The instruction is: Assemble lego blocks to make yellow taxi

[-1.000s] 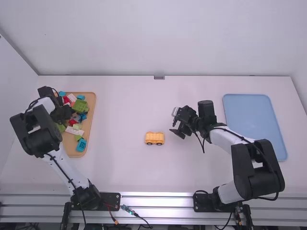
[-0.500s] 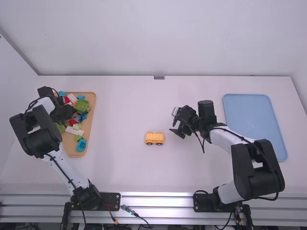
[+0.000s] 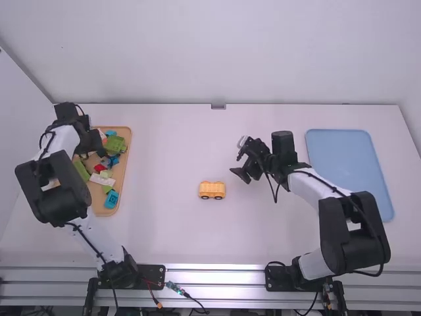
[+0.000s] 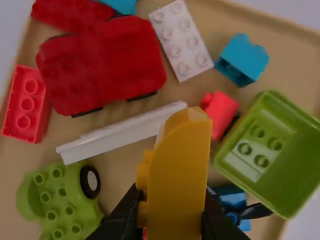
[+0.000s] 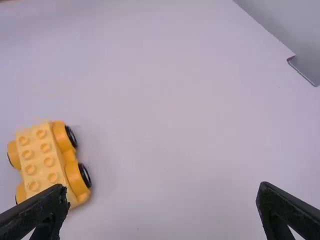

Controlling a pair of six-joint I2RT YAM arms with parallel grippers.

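My left gripper [image 3: 92, 143] is over the far part of the wooden tray of loose blocks. In the left wrist view, that left gripper [image 4: 171, 215] is shut on a yellow block [image 4: 181, 170] with a curved end, above the other pieces. A yellow wheeled base [image 3: 212, 190] stands upright on the table between the arms. My right gripper [image 3: 243, 175] is held to the right of this base and a little farther away. In the right wrist view, the right gripper [image 5: 164, 200] is open with nothing between its fingers, and the studded yellow base [image 5: 42, 162] lies off to one side.
The wooden tray [image 3: 125, 178] at the left holds a green bin piece [image 4: 295, 165], a red car body [image 4: 105, 65], a white brick [image 4: 181, 40] and several other blocks. A blue tray [image 3: 348, 171] lies at the right.
The left arm has moved a little farther away from the camera over the tray. The right gripper has shifted slightly. The yellow base has stayed in place.
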